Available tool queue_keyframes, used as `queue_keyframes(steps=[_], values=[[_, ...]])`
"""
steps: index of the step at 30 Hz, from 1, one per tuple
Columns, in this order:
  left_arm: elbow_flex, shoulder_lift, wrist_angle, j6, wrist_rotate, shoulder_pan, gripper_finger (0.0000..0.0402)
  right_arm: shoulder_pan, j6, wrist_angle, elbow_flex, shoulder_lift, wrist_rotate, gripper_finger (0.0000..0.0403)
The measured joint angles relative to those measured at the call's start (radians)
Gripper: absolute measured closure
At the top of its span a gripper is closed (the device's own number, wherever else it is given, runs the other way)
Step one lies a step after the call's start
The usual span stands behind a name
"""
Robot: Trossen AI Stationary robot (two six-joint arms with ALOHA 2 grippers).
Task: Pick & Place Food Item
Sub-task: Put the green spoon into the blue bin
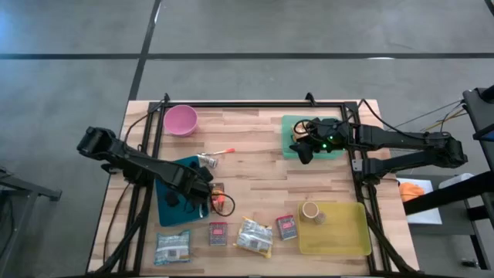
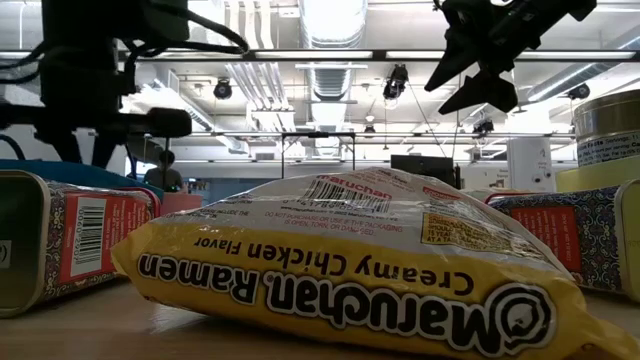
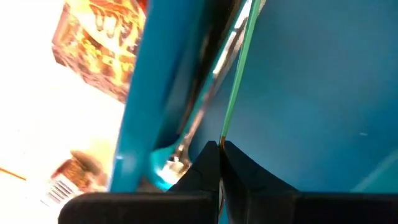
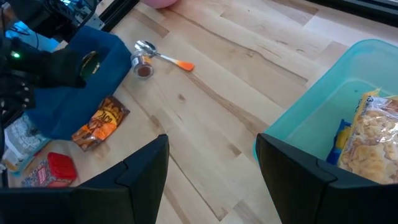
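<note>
My left gripper (image 1: 201, 199) points down, shut, inside the blue tray (image 1: 165, 210) at the table's near left. In the left wrist view its fingertips (image 3: 221, 144) meet at the end of a thin green strip (image 3: 239, 62), beside a silver utensil (image 3: 189, 118) along the tray's wall. An orange snack pack (image 1: 218, 193) lies on the table just right of that tray. A yellow ramen pack (image 1: 253, 237) lies flat near the front edge. My right gripper (image 1: 303, 150) hangs open above the green tray (image 1: 292, 123), which holds a bag of pasta (image 4: 376, 140). My left gripper comes from above with its shut fingertips at the green strip (image 3: 225, 127) in the blue tray. I cannot tell whether they touch or pinch it.
A pink bowl (image 1: 181, 120) stands at the far left. A small can (image 1: 207, 161) and an orange-handled spoon (image 1: 224, 151) lie mid-table. Two red tins (image 1: 218, 233) (image 1: 287, 226) and a packet (image 1: 172, 247) lie near the front. A yellow tray (image 1: 347, 232) holds a can (image 1: 311, 211).
</note>
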Motion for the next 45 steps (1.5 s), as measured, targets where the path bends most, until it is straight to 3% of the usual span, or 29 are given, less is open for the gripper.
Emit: queue_keyframes(steps=[17, 22, 32, 38, 45], values=[[-0.103, 0.001, 0.045, 0.040, -0.022, 0.001, 0.0399, 0.022, 0.000, 0.003, 0.000, 0.000, -0.008, 0.0166], [-0.105, 0.001, 0.086, 0.031, -0.025, 0.001, 0.0371, 0.026, 0.004, 0.004, 0.000, 0.000, -0.006, 0.0166], [-0.105, 0.000, 0.132, -0.047, -0.025, 0.007, 0.0310, 0.026, 0.011, 0.006, 0.000, 0.000, -0.005, 0.0166], [-0.105, 0.000, 0.131, -0.106, -0.025, 0.008, 0.0304, 0.026, 0.011, 0.007, 0.000, 0.000, -0.005, 0.0166], [-0.104, 0.000, 0.078, -0.296, -0.022, 0.021, 0.0304, 0.028, 0.011, 0.006, 0.000, 0.000, -0.005, 0.0166]])
